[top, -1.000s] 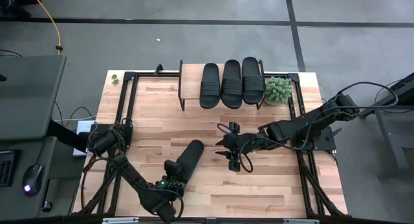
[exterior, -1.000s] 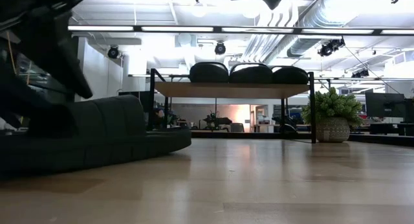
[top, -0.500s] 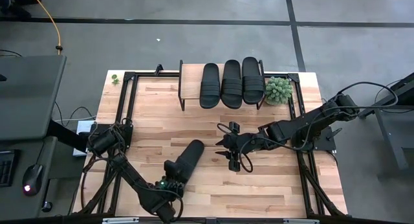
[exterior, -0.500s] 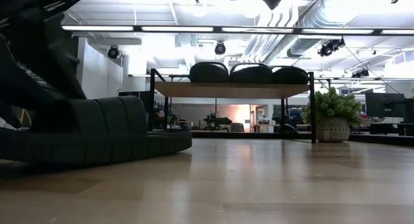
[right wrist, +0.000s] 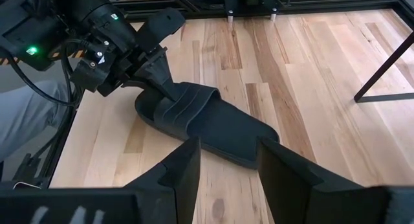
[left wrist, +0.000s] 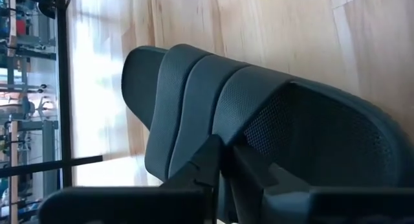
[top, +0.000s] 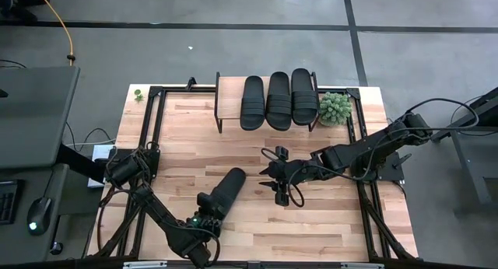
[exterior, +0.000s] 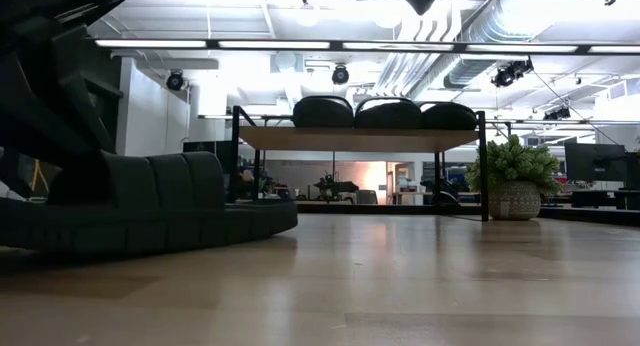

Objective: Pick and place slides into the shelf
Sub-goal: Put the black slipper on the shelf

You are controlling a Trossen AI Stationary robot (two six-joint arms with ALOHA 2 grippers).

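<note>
While fourth slide (top: 226, 190) lies flat on table, left tool (top: 205, 204) pinches its strap; right tool (top: 277, 185) open, empty.

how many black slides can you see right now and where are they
4. Three slides sit side by side on the shelf: left, middle, right. The fourth slide lies on the table, at the left claw. None seem hidden.

Bright, even light from ceiling strip lights (exterior: 300, 44) above the shelf (exterior: 358, 138) (seen in the low view). Their glare streaks the desk (exterior: 400, 276) before the shelf. The near slide (exterior: 150, 201) is soft, out of focus. In the left wrist view, light washes out the desk beyond the slide.
</note>
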